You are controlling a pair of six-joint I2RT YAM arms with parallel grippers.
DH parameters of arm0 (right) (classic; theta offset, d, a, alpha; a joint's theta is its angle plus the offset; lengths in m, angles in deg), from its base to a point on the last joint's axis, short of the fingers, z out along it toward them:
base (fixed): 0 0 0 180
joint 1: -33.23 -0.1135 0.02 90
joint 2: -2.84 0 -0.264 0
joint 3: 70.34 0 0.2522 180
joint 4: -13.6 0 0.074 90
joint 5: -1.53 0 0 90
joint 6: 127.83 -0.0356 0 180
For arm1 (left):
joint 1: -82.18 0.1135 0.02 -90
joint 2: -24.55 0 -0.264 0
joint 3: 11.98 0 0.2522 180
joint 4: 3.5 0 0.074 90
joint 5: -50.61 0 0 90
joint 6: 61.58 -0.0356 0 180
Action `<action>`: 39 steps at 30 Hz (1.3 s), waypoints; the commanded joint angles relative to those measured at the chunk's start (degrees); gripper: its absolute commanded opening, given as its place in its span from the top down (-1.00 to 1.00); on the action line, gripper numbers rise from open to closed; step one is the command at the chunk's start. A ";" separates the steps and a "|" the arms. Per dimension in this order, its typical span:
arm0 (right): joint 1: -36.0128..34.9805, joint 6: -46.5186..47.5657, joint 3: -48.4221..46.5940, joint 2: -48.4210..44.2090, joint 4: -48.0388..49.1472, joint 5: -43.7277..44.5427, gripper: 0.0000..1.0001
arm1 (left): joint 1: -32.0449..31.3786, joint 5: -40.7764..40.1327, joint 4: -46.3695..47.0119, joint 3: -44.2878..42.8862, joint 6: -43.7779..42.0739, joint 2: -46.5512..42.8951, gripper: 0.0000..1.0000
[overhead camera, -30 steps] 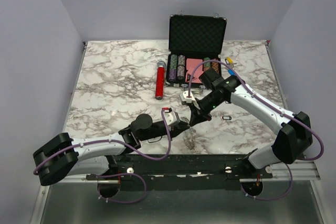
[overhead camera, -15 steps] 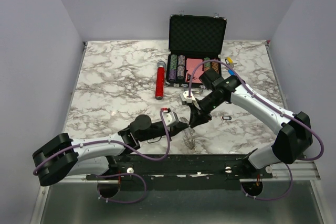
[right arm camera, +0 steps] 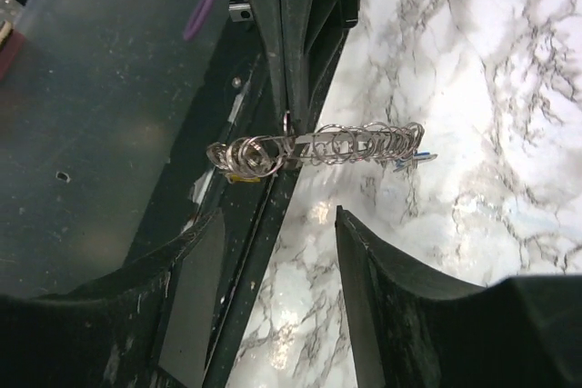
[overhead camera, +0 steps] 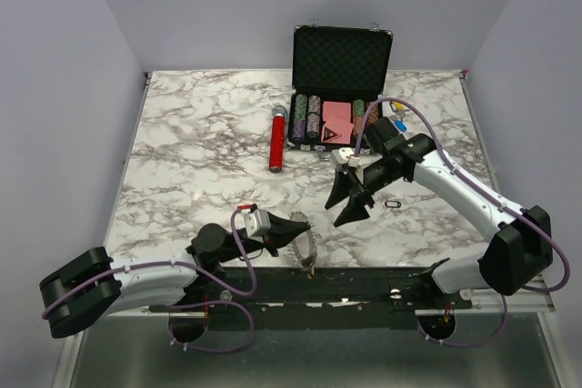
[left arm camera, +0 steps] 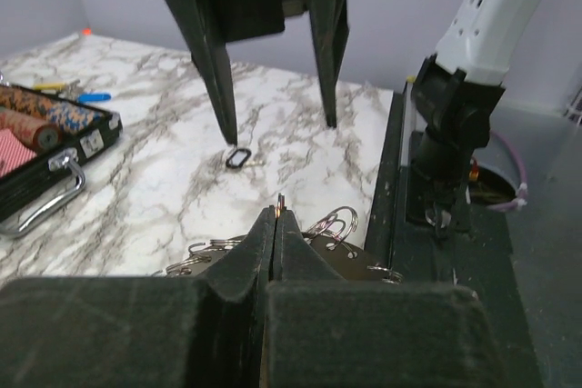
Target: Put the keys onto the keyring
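On your left, the left fingers [left arm camera: 227, 279] are pressed together on the thin wire of the keyring [overhead camera: 303, 244]. They hold it off the desk [overhead camera: 200, 161], right at the near edge and partly over the black rail [right arm camera: 264, 224]. That pinch likely serves to steady the ring and present it to the other arm, so a key can be threaded on.

From the right wrist you see the ring almost edge-on. It stands on edge rather than lying flat, with small wire loops bunched along it. Its long axis runs from the rail side out over the marble, and the small blue tag is at the marble end.

Moving right, your right fingers [right arm camera: 409, 315] are spread and empty, aimed down at the ring and near it, with nothing between them.

Further right, a tagged key [overhead camera: 393, 203] lies flat on the desk, apart from both arms. It is probably not the next pick.
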 commanded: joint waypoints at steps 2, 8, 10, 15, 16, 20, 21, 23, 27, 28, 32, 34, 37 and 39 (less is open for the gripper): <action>-0.13 4.10 -0.73 3.22 -0.21 -9.87 -0.14 | -0.04 2.08 14.43 0.04 3.82 1.85 1.00; -0.30 3.75 -0.38 4.28 0.40 -12.25 0.00 | -0.13 2.08 16.47 -1.81 4.70 5.54 1.00; -0.48 3.14 -0.12 4.10 1.02 -12.43 0.03 | -0.04 1.82 16.47 -2.51 4.87 6.51 1.00; -1.44 -0.11 1.37 4.10 4.61 -11.47 0.06 | -0.04 0.59 18.75 -3.21 5.40 8.62 1.00; -1.71 -0.99 1.64 4.01 5.58 -11.20 0.07 | -0.04 0.59 19.01 -3.30 5.49 8.89 1.00; -2.15 -3.28 1.99 4.54 7.61 -10.50 0.10 | -0.13 0.41 19.37 -3.74 6.02 9.59 1.00; -2.24 -3.46 1.99 4.63 7.70 -10.41 0.10 | 0.05 0.33 19.63 -3.92 6.19 9.68 1.00; -2.50 -3.72 1.99 4.98 8.05 -10.23 0.12 | -0.04 0.06 19.98 -3.92 6.37 9.94 1.00; -3.03 -4.69 2.25 5.15 9.02 -9.36 0.17 | -0.04 -0.73 20.60 -3.74 6.63 10.21 1.00; -3.12 -5.04 2.26 5.15 9.37 -9.18 0.18 | -0.04 -1.08 20.69 -3.74 6.72 10.21 1.00; -3.38 -6.44 2.69 5.33 10.60 -8.13 0.20 | -0.04 -2.22 21.12 -3.39 6.90 9.95 1.00; -3.38 -7.06 2.78 5.33 11.21 -7.69 0.21 | -0.04 -2.48 21.21 -3.13 6.90 9.60 1.00; -3.56 -7.50 2.87 5.42 11.65 -7.33 0.21 | -0.13 -3.63 21.30 -2.95 6.90 9.15 1.00; -3.64 -7.77 2.96 5.42 11.74 -7.07 0.21 | -0.04 -4.77 21.04 -2.69 6.90 8.80 1.00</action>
